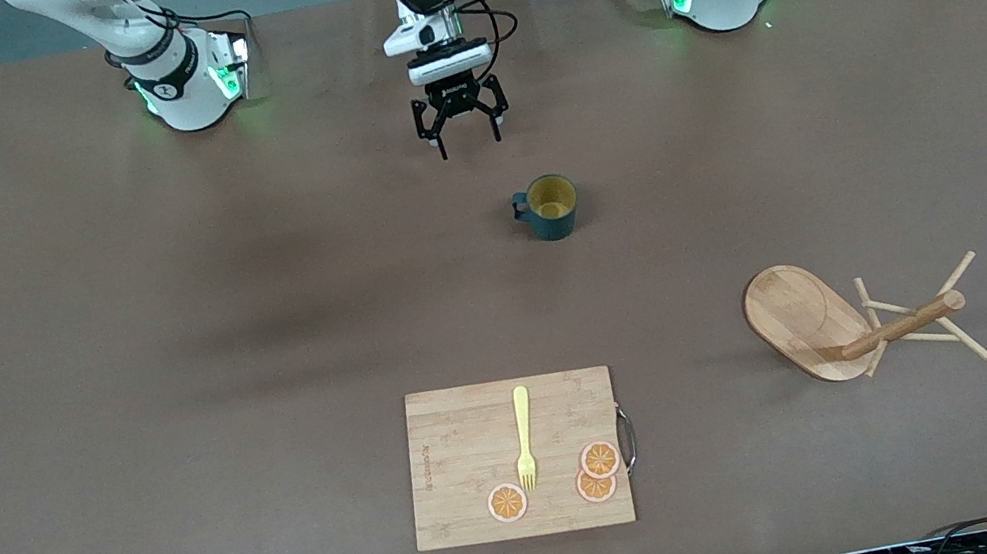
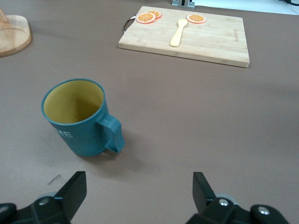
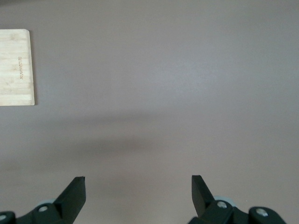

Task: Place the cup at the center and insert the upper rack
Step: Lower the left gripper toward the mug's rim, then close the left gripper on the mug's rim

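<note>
Two things matter here. Nearest the front camera, toward the left arm's end of the table, the rack (image 1: 852, 325) stands upright on its base. Farther from the camera the cup (image 1: 550, 206) stands upright and free near mid-table. The left gripper (image 1: 463, 125), fingers spread, hangs over bare table just past it. It should probably straddle the rim squarely, clear of the handle. The right gripper (image 3: 138, 189), also spread, waits over bare table.
</note>
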`<state>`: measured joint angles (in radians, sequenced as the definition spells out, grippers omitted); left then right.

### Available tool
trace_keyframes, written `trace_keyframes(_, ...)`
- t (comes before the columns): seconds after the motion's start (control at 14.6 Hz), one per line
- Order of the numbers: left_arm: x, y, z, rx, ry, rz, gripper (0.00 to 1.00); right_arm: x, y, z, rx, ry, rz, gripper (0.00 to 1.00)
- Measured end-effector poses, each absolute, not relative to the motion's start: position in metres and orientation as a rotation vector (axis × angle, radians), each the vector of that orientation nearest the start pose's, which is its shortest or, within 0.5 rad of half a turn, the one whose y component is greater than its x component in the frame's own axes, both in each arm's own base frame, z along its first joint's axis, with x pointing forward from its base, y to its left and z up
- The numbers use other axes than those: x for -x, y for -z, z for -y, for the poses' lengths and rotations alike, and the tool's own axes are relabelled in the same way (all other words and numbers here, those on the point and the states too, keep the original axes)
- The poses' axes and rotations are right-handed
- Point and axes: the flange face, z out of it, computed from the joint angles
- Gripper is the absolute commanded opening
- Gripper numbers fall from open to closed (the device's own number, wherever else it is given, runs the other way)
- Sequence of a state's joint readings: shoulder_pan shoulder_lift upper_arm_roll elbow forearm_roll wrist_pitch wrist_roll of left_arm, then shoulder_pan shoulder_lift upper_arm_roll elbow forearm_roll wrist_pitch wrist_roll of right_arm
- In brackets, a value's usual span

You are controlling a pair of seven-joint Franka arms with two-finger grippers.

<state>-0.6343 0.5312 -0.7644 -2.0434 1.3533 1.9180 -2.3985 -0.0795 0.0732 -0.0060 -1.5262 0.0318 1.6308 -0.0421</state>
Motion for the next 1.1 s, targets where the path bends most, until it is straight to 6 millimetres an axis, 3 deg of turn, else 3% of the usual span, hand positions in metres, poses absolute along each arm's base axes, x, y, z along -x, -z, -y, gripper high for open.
trace_keyframes(0.34, -0.183, -0.221, 0.539, 2.728, 1.336, 0.232, 1.0, -0.561, -0.609, 0.044, 3.112, 0.048, -0.069, 1.0)
trace_keyframes(1.1, -0.164, -0.135, 0.527, 2.616, 1.509, 0.05, 0.94, -0.555, -0.597, 0.044, 3.112, 0.033, -0.069, 1.0)
